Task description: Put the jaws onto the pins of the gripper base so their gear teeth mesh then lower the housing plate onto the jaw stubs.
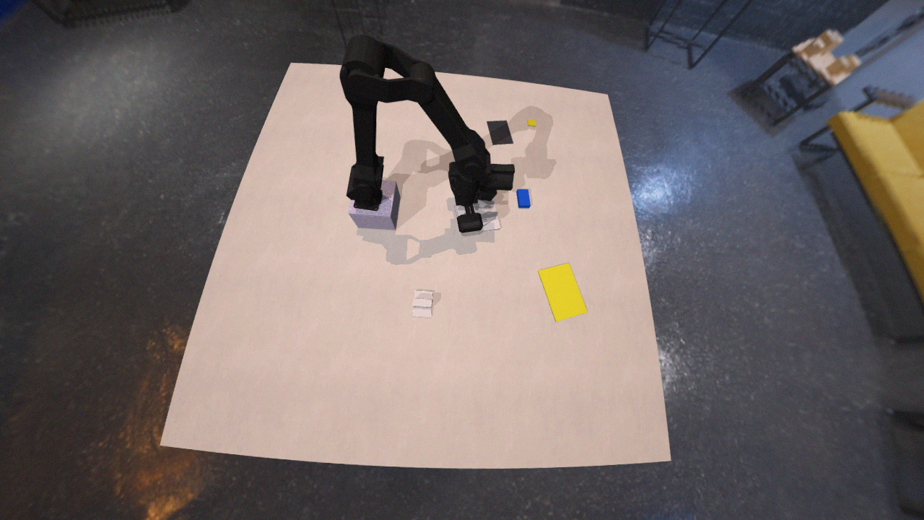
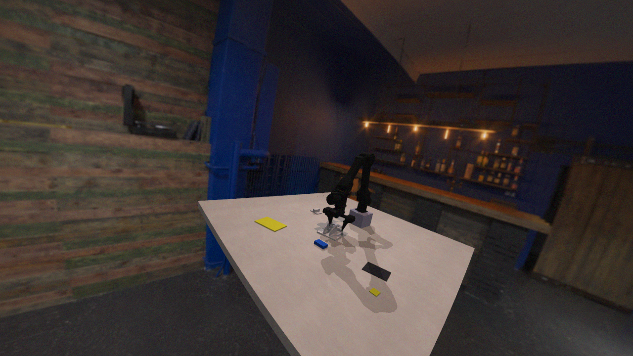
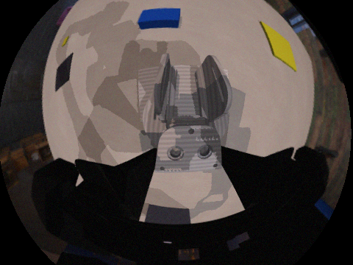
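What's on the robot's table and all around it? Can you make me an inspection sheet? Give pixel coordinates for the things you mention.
Surface: pale tabletop [image 1: 388,401] [image 2: 265,270] [image 3: 272,114], crossed by shadows.
Job's things: gripper base [image 1: 494,224] [image 3: 145,81] on the tabletop with two upright jaws; housing plate [image 3: 189,138] held up; gear mesh hidden.
Clutter: blue block [image 1: 523,198] [image 2: 320,244] [image 3: 159,19], yellow rectangle [image 1: 562,291] [image 2: 270,223] [image 3: 280,47], yellow square [image 1: 531,123] [image 2: 375,292] [image 3: 65,40], black rectangle [image 1: 499,132] [image 2: 376,271] [image 3: 64,72], white stepped piece [image 1: 423,303] [image 2: 315,211].
Gripper: the gripper [image 1: 481,203] [image 2: 336,227] [image 3: 187,150] is shut on the housing plate.
Cables: nothing seen.
Surroundings: wooden plank wall [image 2: 97,195] [image 3: 332,121], yellow sofa [image 1: 888,167], glowing bulbs [image 2: 415,128].

The housing plate [image 3: 189,162] is between the hand's fingers
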